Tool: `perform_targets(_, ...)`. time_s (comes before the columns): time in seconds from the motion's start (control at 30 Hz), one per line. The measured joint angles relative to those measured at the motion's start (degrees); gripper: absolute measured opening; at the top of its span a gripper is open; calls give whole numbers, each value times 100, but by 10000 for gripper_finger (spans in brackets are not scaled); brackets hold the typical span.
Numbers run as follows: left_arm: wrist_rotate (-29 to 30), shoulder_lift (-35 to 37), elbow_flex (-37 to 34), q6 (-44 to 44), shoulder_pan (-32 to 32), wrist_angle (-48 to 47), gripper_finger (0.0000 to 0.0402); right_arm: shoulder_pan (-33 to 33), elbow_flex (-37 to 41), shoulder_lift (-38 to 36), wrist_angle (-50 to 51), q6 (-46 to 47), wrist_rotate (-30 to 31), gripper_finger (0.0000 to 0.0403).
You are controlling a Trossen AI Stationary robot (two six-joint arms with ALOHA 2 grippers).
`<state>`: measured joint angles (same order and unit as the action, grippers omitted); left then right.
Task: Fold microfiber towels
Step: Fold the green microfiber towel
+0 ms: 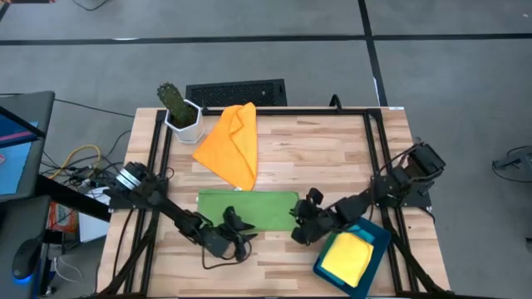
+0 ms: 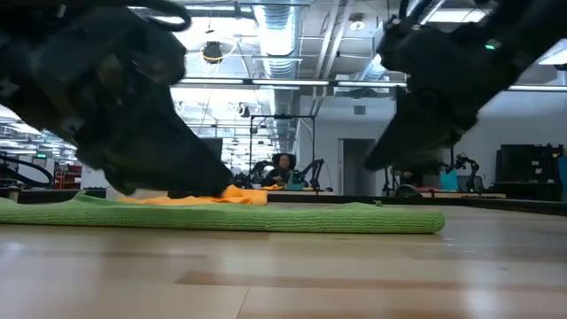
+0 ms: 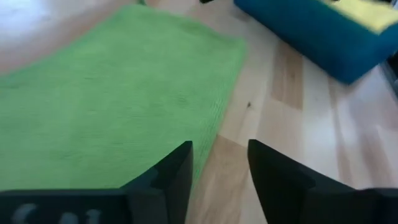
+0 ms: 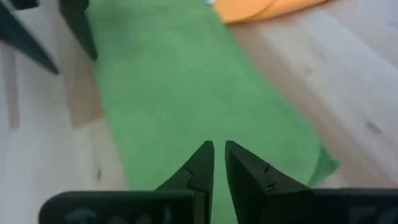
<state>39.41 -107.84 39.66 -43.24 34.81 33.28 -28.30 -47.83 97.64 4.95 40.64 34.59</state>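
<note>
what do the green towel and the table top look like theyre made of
Green towel: soft, matte, fuzzy cloth, probably microfiber; the low view shows its nappy edge lying limp and flat. Table top: light wood planks with visible grain and seams, smooth and faintly shiny, likely sealed butcher block.

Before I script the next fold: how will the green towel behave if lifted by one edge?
The green towel will probably droop; it lies limp and flat on the table. Likely light, being thin. Its nubby surface should grip rather than slip.
</note>
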Motion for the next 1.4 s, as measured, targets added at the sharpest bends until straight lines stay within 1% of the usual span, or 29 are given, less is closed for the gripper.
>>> perform_targets(0.17,-34,-377,415,-13,-120,-291,104,-323,1,421,8,178,-112,66)
perform_targets(0.33,12,-386,422,-64,-160,-433,80,-441,2,772,-74,350,-368,66)
perform_targets(0.53,48,-386,418,-108,-237,-540,61,-433,-32,813,-87,368,-390,66)
perform_targets(0.67,84,-386,418,-193,-301,-733,48,-435,-68,559,17,152,-496,66)
perform_targets(0.8,99,-383,420,-331,-364,-1053,35,-527,-160,82,569,146,-469,66)
perform_targets(0.9,115,-375,424,-353,-413,-1151,26,-643,-155,-250,849,144,-300,66)
perform_targets(1.0,128,-375,424,-329,-444,-1148,18,-712,-160,-466,875,135,-35,66)
perform_targets(1.13,61,-375,423,-326,-467,-1148,8,-689,-160,-515,966,136,137,66)
perform_targets(1.2,-10,-339,420,-285,-468,-1160,3,-634,-160,-497,997,140,93,66)
perform_targets(1.3,-372,-98,411,-142,-470,-1209,2,-538,-163,-478,977,144,-245,66)
perform_targets(1.4,-317,376,411,94,-454,-1177,1,-484,-227,-569,975,146,-475,66)
